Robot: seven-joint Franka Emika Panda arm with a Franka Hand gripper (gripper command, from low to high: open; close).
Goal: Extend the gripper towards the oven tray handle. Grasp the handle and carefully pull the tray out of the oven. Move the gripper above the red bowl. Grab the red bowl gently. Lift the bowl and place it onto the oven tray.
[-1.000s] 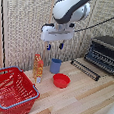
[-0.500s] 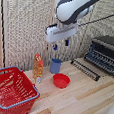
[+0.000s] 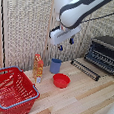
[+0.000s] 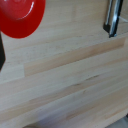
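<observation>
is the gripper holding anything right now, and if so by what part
Nothing is held. The gripper hangs in the air above the blue cup and the red bowl, with nothing between its blue-tipped fingers.

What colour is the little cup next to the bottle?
Blue. The cup shows best in the exterior view.

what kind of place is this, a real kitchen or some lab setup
Probably a lab mock-up of a kitchen: a toaster oven, a red bowl and a red wire basket sit on a bare wooden table under a robot arm, against a slatted wall panel.
</observation>
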